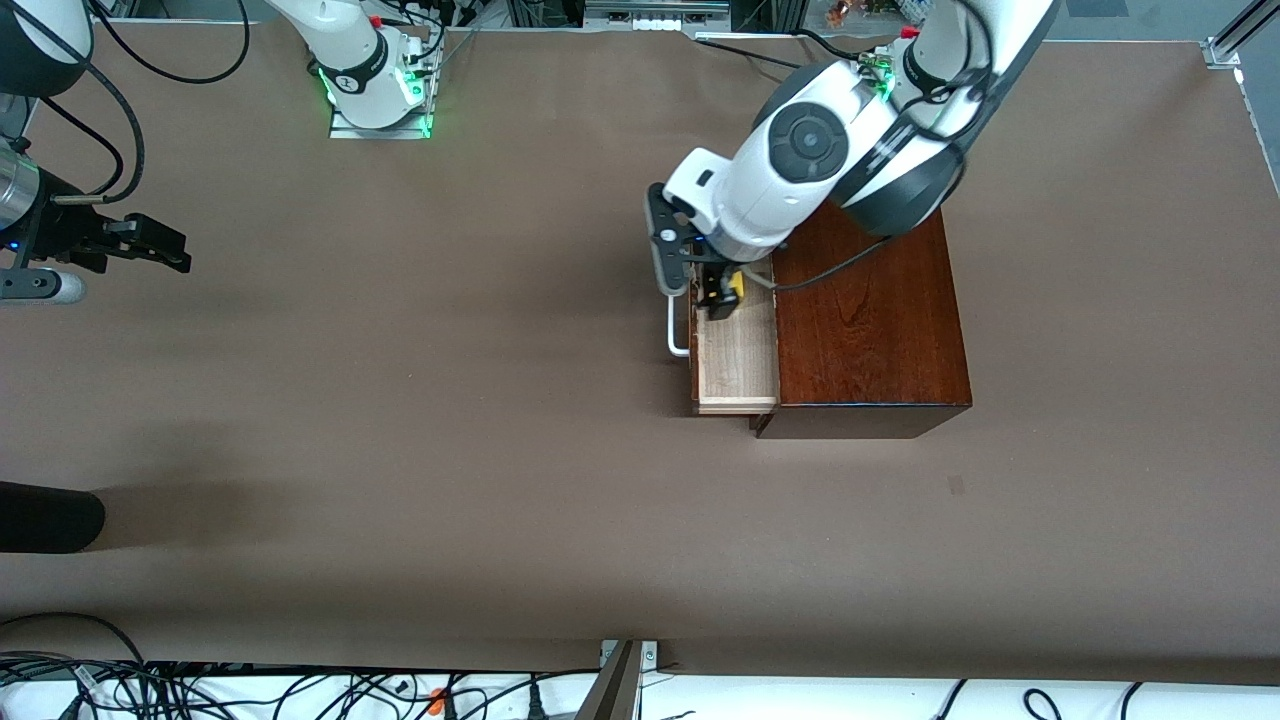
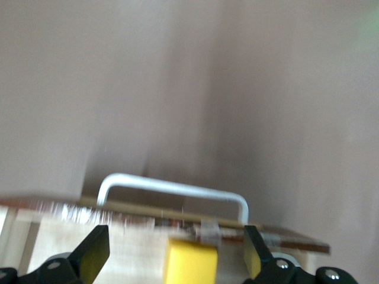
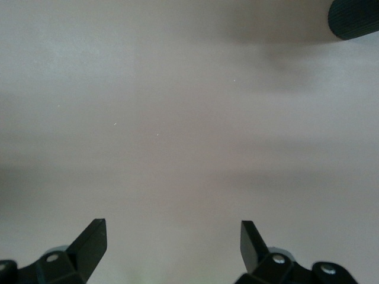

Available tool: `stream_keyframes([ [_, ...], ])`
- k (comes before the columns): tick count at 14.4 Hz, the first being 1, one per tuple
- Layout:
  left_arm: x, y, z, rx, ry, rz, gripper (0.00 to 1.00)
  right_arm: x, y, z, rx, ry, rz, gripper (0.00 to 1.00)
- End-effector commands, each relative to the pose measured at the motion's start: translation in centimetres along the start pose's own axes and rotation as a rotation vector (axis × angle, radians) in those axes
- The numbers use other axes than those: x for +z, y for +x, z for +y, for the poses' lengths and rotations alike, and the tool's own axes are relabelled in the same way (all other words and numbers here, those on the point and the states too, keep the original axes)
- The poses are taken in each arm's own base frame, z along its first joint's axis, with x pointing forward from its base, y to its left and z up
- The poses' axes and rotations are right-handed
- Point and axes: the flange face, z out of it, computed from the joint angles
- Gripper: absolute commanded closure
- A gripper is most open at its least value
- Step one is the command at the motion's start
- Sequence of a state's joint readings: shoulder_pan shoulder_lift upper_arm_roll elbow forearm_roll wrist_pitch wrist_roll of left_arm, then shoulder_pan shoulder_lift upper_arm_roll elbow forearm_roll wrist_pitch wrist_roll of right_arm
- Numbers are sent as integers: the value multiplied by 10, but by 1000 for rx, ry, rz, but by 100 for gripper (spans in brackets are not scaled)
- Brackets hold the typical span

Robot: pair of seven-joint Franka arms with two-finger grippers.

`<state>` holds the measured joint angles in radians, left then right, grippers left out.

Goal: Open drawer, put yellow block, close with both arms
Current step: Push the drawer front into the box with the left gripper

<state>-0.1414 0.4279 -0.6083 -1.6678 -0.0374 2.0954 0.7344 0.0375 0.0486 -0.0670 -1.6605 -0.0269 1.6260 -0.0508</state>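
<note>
Sitting between left tool [image 2: 174, 251] tips: yellow block [image 2: 189, 263]

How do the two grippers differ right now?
The left gripper is over the open drawer with the yellow block between its fingers; the right gripper hangs over bare table at the right arm's end, with nothing between its fingers. The left arm is working; the right arm waits. Both grippers are black, two-fingered and open.
</note>
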Motion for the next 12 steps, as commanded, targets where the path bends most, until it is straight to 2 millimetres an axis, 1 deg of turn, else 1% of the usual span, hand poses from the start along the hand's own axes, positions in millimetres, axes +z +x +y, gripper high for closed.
stream_keyframes([
  [1, 20, 28, 5, 140, -12, 69, 0, -8, -6, 1, 6, -14, 1, 0],
  [4, 58, 48, 18, 224, 40, 69, 0, -8, -5, 2, 7, -13, 1, 0],
  [6, 78, 52, 22, 265, 69, 51, 0, -5, -2, 2, 6, -13, 1, 0],
  [8, 88, 50, 23, 277, 65, 32, 0, -6, -3, -3, 3, -13, -3, 0],
  [10, 99, 43, 25, 298, 67, -8, 0, -6, -3, -3, 3, -13, -2, 0],
  [11, 107, 39, 26, 313, 66, -31, 0, -6, -2, -2, 1, -17, 3, 0],
  [12, 113, 33, 22, 324, 71, -52, 0, -6, 0, -2, 1, -17, 13, 0],
])
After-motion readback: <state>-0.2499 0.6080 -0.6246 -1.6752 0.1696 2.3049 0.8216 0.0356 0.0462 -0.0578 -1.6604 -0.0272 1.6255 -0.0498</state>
